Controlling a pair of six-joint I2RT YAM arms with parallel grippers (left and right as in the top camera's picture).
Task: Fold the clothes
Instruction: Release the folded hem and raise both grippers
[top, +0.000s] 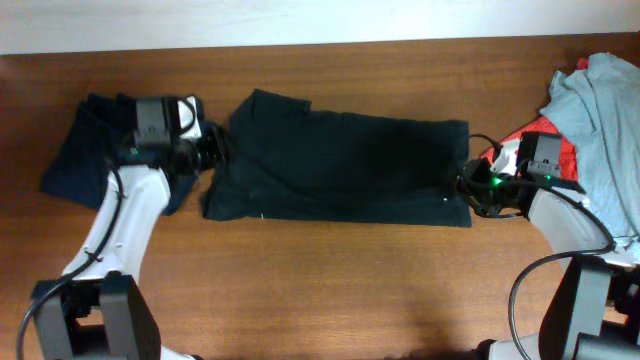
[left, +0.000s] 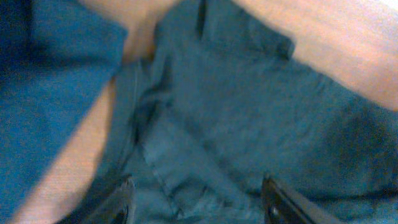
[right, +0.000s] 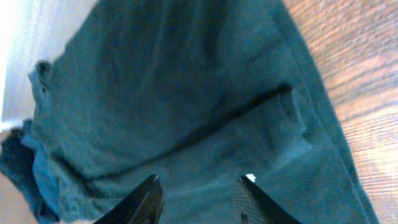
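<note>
T-shirt (top: 340, 165) flanked by left hand (top: 207, 150) and right hand (top: 470, 188), both open, gripping nothing. Laid mid-tabletop (top: 320, 280), seemingly folded lengthwise; crosswise fold not yet done. Navy garment (top: 65, 165) folded alongside; unfolded pile (top: 600, 100) waiting.

Four garments lie on one worktop (top: 330, 280): one black T-shirt (top: 340, 165), one navy piece (top: 75, 155), one red piece (top: 567, 155) (mostly hidden) and one grey-blue piece (top: 605, 110). Two claws are in view: the left claw (top: 215, 150) and the right claw (top: 470, 190).
</note>
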